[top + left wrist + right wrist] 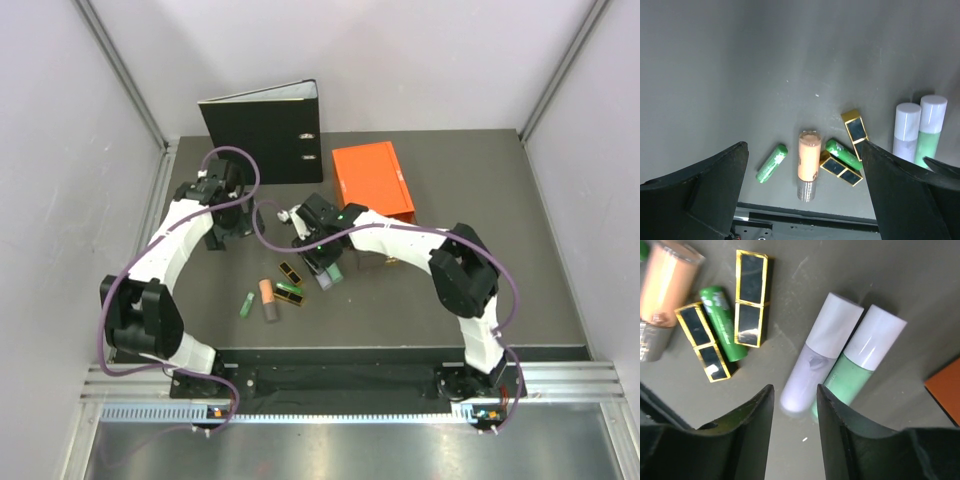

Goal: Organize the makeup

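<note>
Top external view shows a dark grey tabletop (500, 260) closed in by pale walls (60, 150) on three sides. A black ring binder (265, 130) stands upright at the back, and an orange drawer box (372, 178) lies just right of it. The makeup lies near the middle, toward the front edge. A green stick (772, 163), a peach-grey tube (808, 160), a second green stick (844, 154) and two black-and-gold cases (856, 131) are bunched closely. Just to their right, a lilac tube (821, 347) and a mint tube (860, 360) lie side by side, touching. The left hand (804, 146) hangs wide open behind and left of the cluster, holding nothing. The right hand (795, 390) straddles the lilac tube's lower end with its fingers partly apart; whether they press it cannot be told. Bare surface stretches across the right half and along the front edge, while the left arm fills the strip by the left wall.
</note>
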